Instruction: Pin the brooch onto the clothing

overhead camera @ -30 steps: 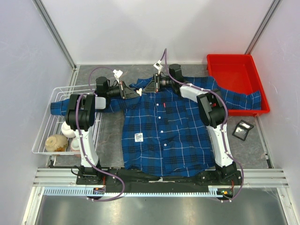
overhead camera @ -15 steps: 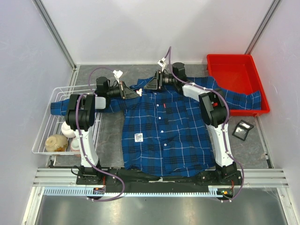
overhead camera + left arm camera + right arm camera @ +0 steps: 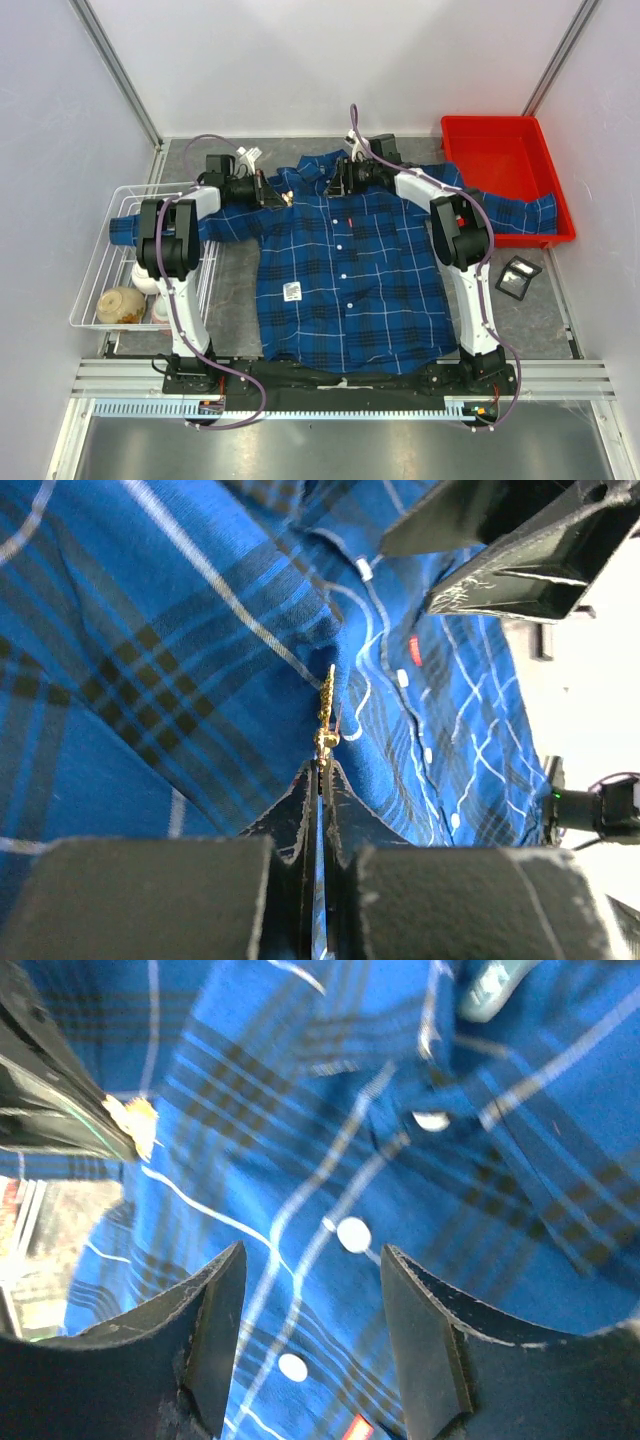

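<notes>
One brooch shows, small and gold, pinched edge-on at the very tips of the left gripper, whose jaws are pressed together on it. It touches the cloth beside the collar, toward the far edge of the tabletop, a little left of the middle. There is one piece of clothing, the blue plaid shirt, spread front-up from the far edge to the near edge. The one right gripper hangs over the button strip just below the collar with its jaws spread and nothing between them. Three white buttons show in the right wrist view.

One red tray sits at the far right corner, and one wire basket at the left edge.

Since half a second ago both wrists have shifted toward the far edge, and the collar cloth, then bunched between them, lies flatter.
</notes>
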Controlling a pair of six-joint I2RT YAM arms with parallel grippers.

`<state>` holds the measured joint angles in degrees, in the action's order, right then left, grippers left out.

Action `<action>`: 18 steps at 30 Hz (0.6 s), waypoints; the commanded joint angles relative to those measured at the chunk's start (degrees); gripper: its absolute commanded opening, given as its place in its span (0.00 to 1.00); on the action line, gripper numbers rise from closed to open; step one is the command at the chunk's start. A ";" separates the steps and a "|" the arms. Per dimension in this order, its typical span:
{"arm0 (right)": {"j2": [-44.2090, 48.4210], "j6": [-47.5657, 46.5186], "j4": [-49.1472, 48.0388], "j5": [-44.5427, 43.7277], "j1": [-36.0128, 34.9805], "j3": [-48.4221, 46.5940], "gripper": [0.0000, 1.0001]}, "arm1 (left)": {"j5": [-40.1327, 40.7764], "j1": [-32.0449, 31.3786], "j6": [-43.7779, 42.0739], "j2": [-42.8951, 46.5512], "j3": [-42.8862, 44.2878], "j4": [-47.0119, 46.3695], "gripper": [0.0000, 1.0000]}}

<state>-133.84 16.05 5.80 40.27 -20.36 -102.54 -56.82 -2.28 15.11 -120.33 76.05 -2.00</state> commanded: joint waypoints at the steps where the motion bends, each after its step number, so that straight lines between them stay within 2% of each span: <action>1: 3.15 -6.47 7.72 -8.00 0.58 -2.14 0.64 | 11.01 0.62 -12.20 3.88 6.12 16.84 0.02; 5: 2.97 -8.05 9.49 -11.70 1.20 -2.22 0.64 | 18.91 -2.80 -17.03 3.96 9.64 23.78 0.06; 9: 2.62 -9.80 11.15 -16.60 1.64 -2.31 0.64 | 26.39 -7.20 -20.55 4.05 12.18 26.51 0.06; 11: 2.62 -10.34 11.95 -18.47 1.90 -2.05 0.64 | 31.91 -10.61 -22.05 3.62 14.90 28.27 0.12; 14: 3.23 -10.69 12.92 -20.14 2.87 -1.00 0.64 | 36.32 -14.84 -25.22 2.91 17.20 31.35 0.29; 18: 4.29 -10.87 13.01 -18.04 3.84 0.06 0.65 | 34.94 -16.52 -27.50 5.02 17.38 31.97 0.37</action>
<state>-132.97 6.96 17.41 23.77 -18.15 -102.89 -24.97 -17.69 -6.39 -119.79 91.72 26.89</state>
